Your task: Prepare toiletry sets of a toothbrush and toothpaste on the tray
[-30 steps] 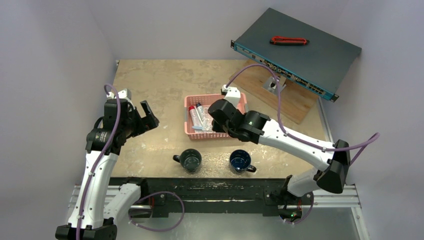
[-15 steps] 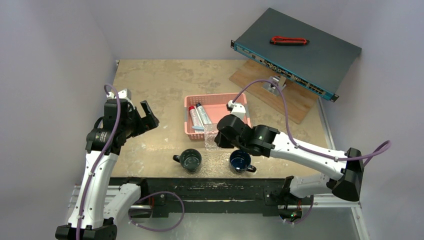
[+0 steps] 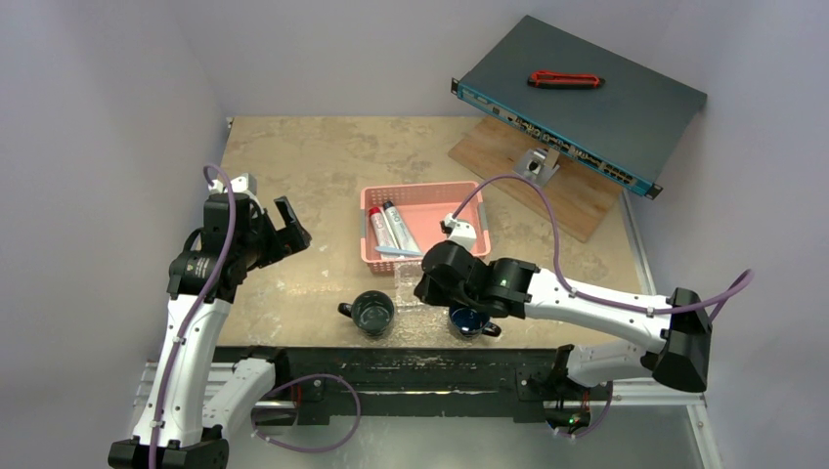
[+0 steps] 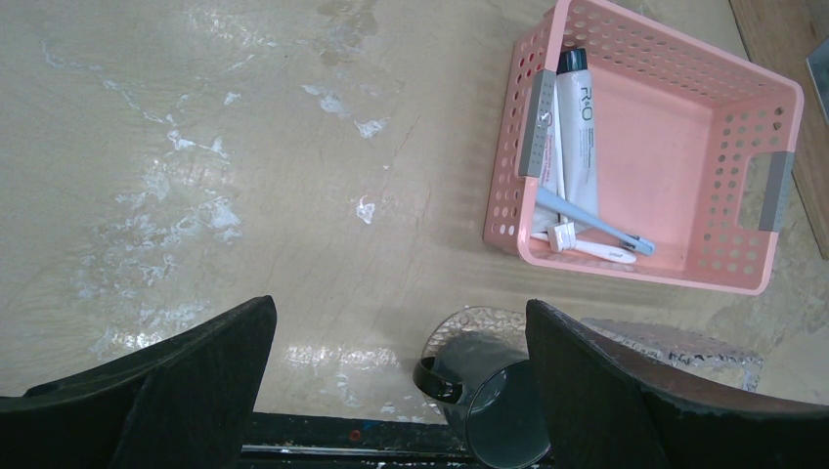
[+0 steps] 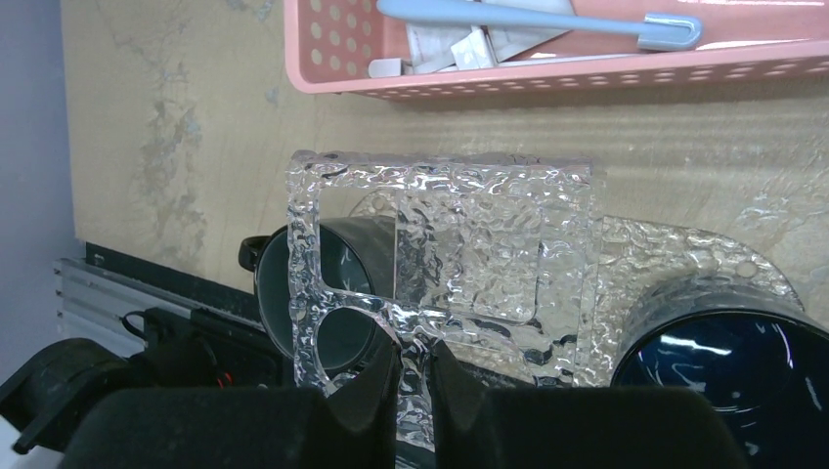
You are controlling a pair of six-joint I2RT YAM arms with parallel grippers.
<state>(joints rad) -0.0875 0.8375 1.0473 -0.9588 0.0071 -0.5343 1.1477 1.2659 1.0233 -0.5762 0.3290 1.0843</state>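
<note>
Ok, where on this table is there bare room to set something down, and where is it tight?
Widest bare table: left of the pink basket, across to the left gripper. Another bare band runs behind the basket, left of the wooden board. Crowded: the near edge, where the right gripper holds a clear textured piece by two mugs.

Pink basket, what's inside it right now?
Two toothpaste tubes lie along one wall of the basket, with a light blue toothbrush and a white toothbrush across their ends. In the left wrist view, the wall's grey handle plate covers part of one tube.
</note>
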